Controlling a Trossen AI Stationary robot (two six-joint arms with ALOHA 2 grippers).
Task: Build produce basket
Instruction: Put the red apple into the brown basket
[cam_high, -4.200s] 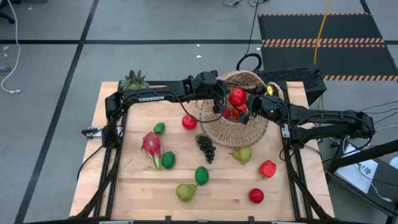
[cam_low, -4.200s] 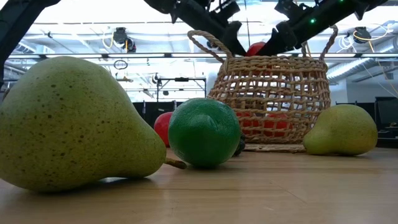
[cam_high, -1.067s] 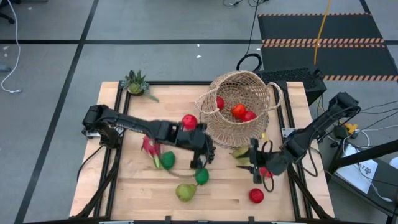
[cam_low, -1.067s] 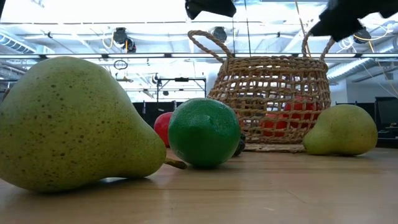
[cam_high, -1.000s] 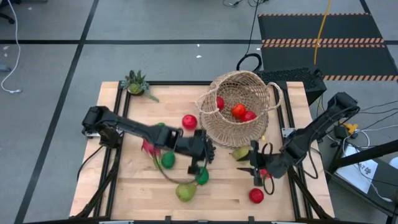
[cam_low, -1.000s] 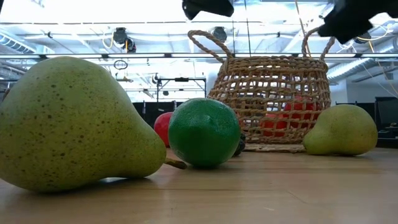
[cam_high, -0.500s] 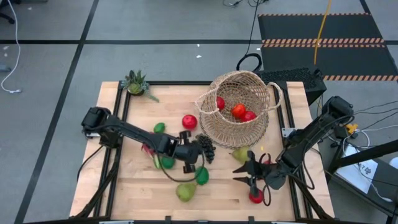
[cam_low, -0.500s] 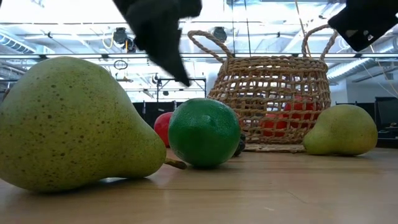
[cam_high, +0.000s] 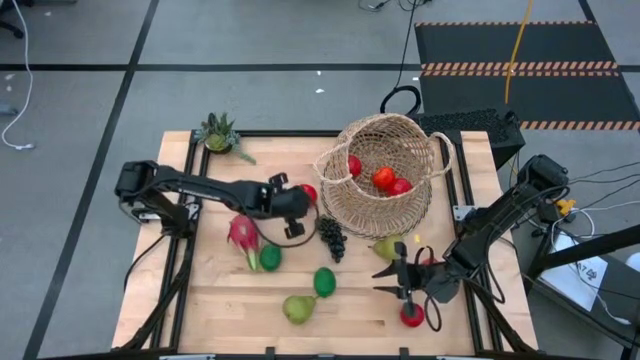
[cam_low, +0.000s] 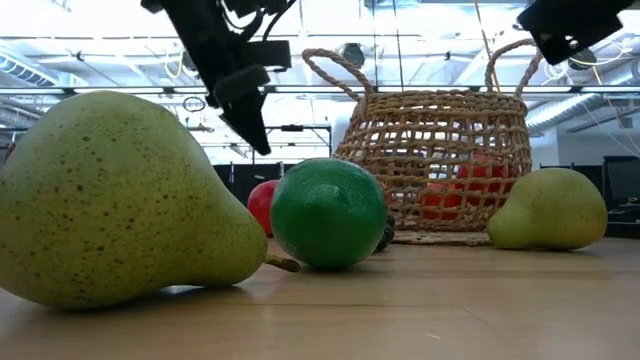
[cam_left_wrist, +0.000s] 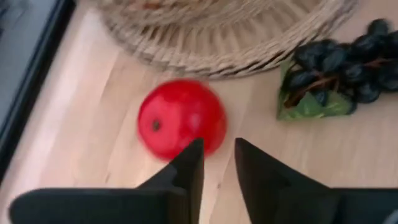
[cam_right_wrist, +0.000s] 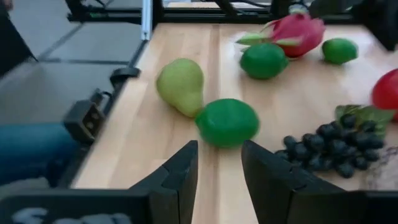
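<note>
On the wooden table (cam_high: 225, 300), the left gripper (cam_high: 297, 208) hovers with fingers slightly parted, empty, the red apple (cam_left_wrist: 180, 118) just ahead beside the basket (cam_high: 385, 185) (clearly the nearer arm for it). Farther right, the right gripper (cam_high: 400, 280), narrowly parted and empty, hangs between the pear (cam_high: 388, 247) and 2 red pieces, facing the lime (cam_right_wrist: 227, 122).

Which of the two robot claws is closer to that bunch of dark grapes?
Left. The left gripper hangs just beside the grapes, over a red apple by the basket. The right gripper is farther off, beyond a pear.
</note>
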